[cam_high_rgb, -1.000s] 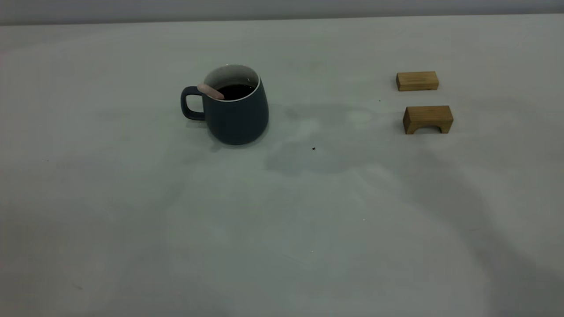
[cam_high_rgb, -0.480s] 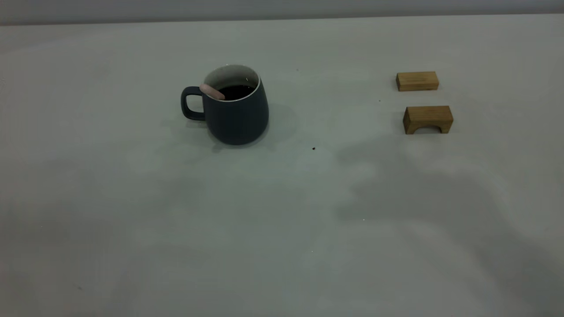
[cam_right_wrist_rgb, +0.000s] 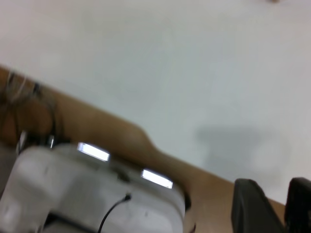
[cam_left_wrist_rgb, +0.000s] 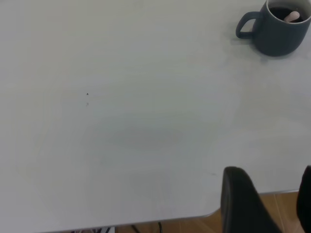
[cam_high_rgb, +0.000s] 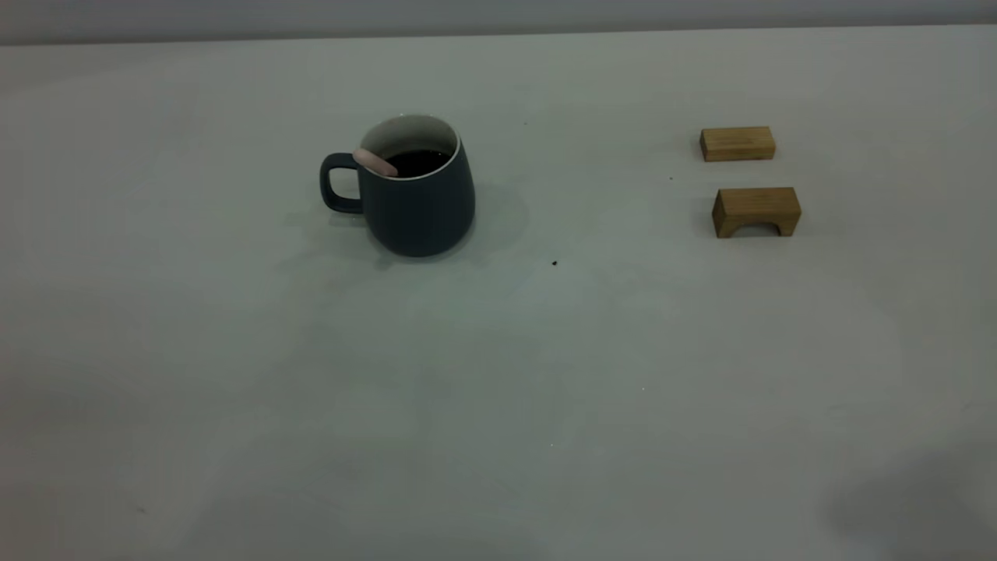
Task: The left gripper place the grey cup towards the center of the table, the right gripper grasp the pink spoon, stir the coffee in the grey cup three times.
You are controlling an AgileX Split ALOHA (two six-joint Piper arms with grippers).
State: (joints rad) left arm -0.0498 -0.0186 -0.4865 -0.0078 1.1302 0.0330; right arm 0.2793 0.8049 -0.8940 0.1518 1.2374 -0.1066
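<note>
The grey cup (cam_high_rgb: 420, 206) stands upright on the table (cam_high_rgb: 498, 374), left of centre, its handle pointing left. Dark coffee (cam_high_rgb: 420, 161) fills it. The pink spoon (cam_high_rgb: 374, 162) leans inside the cup, its handle resting on the rim by the cup's handle. No gripper touches either one, and neither arm shows in the exterior view. In the left wrist view the left gripper (cam_left_wrist_rgb: 270, 175) hangs open over the table's edge, far from the cup (cam_left_wrist_rgb: 277, 34) and spoon (cam_left_wrist_rgb: 292, 17). The right gripper (cam_right_wrist_rgb: 273, 187) is open with a narrow gap, empty, over another table edge.
Two tan wooden blocks lie at the right: a flat one (cam_high_rgb: 738, 143) and an arched one (cam_high_rgb: 756, 210) nearer to me. A small dark speck (cam_high_rgb: 554, 263) lies right of the cup. Beyond the table's edge a white device (cam_right_wrist_rgb: 92, 194) sits on the wooden floor.
The arm shadows on the table have slid away from the cup toward the near right corner. Cup, spoon and blocks have not moved.
</note>
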